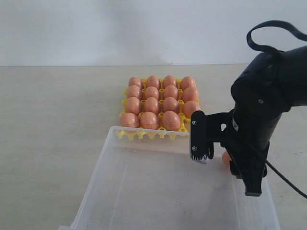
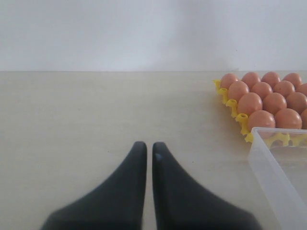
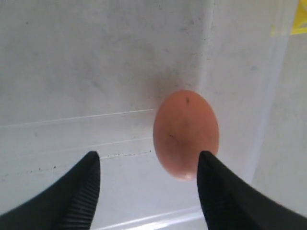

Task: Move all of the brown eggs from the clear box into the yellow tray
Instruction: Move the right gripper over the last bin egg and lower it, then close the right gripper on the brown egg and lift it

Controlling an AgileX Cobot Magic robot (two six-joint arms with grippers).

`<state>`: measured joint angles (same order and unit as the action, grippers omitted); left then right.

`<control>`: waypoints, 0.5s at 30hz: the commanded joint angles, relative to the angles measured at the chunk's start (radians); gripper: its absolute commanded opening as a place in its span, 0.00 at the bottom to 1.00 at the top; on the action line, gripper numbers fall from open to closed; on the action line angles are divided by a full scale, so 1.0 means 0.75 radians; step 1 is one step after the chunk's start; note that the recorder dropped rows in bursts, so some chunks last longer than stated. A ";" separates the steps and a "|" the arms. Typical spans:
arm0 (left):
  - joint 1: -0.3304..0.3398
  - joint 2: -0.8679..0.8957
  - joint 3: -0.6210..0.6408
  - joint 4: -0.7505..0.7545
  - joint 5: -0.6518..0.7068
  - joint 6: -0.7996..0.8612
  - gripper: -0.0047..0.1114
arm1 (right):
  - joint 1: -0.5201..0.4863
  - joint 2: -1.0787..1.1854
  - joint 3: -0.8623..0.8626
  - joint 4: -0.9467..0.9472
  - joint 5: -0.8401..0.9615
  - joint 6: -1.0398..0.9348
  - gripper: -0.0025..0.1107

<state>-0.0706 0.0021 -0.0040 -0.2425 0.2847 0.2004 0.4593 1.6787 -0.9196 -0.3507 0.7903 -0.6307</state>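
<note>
One brown egg (image 3: 186,134) lies on the floor of the clear box (image 1: 98,184) against its right wall; in the exterior view this egg (image 1: 225,157) peeks out behind the arm. My right gripper (image 3: 148,158) is open above and beside it, one fingertip close beside the egg and the other well apart. It reaches down into the box in the exterior view, right gripper (image 1: 225,168). Several brown eggs (image 1: 151,105) fill the yellow tray (image 1: 123,102) behind the box. My left gripper (image 2: 148,146) is shut on nothing over bare table, left of the tray (image 2: 242,120).
The clear box's near corner (image 2: 268,163) lies to the right of my left gripper. The box's far wall overlaps the tray's front edge in the exterior view. A black cable loops above the right arm (image 1: 268,96). A pale wall stands behind the table.
</note>
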 commanded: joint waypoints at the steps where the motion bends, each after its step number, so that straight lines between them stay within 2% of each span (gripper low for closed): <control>1: -0.012 -0.003 0.005 -0.001 0.000 0.003 0.08 | 0.003 0.059 0.000 -0.053 -0.021 0.012 0.48; 15: -0.012 -0.003 0.005 -0.001 0.000 0.003 0.08 | 0.003 0.126 0.000 -0.146 -0.116 0.163 0.48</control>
<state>-0.0706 0.0021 -0.0040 -0.2425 0.2847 0.2004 0.4616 1.7644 -0.9258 -0.4491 0.7041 -0.5440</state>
